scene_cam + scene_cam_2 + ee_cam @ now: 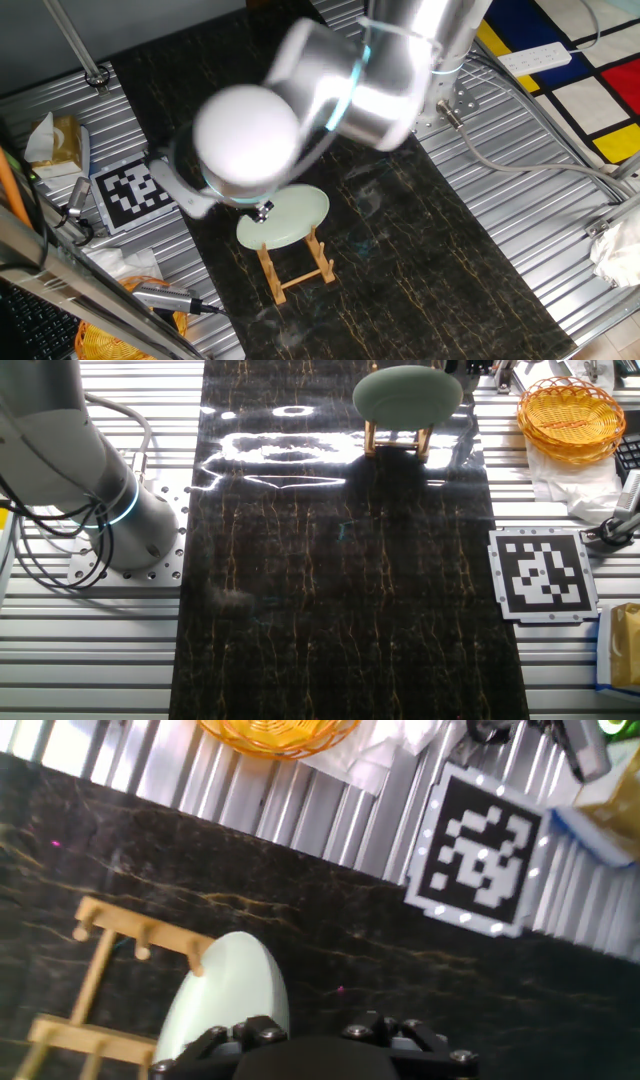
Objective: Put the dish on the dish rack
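Already your dish [284, 216] rests across the dish rack [296, 263] on the desk [330, 600], just below the jaws — edge toward them — though you cannot tell whether they grip it.

Ribbed aluminium table [330, 690] topped by a dark marbled mat [340, 580] with glare near its far end. Fiducial marker tag [543, 573], yellow wire basket [572, 418]. Colour-block floor [590, 90] with white power strip [535, 57].
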Action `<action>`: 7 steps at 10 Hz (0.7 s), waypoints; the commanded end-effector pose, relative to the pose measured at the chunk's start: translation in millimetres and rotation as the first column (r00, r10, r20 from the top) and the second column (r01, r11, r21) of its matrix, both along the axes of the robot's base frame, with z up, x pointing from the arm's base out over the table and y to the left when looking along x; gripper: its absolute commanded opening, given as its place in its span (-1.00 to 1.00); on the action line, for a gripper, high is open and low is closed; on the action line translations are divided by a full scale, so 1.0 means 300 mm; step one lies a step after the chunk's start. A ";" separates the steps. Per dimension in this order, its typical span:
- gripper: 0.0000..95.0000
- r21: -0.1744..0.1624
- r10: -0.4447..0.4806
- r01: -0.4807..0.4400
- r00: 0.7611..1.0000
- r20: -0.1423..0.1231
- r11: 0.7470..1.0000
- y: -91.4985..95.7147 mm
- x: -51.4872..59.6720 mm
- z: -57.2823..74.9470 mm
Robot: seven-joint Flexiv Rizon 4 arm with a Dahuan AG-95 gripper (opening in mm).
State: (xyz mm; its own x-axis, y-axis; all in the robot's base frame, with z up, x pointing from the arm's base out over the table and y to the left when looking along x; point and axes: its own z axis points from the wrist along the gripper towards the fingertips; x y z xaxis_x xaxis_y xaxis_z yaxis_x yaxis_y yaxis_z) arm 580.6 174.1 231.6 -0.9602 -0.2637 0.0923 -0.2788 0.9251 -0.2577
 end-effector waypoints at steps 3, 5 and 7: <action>0.20 0.150 -0.109 0.111 0.994 -0.020 0.982 0.015 0.010 0.012; 0.20 0.166 -0.111 0.116 0.993 -0.041 0.979 0.026 0.019 0.023; 0.20 0.167 -0.089 0.095 0.995 -0.043 0.981 0.019 0.016 0.030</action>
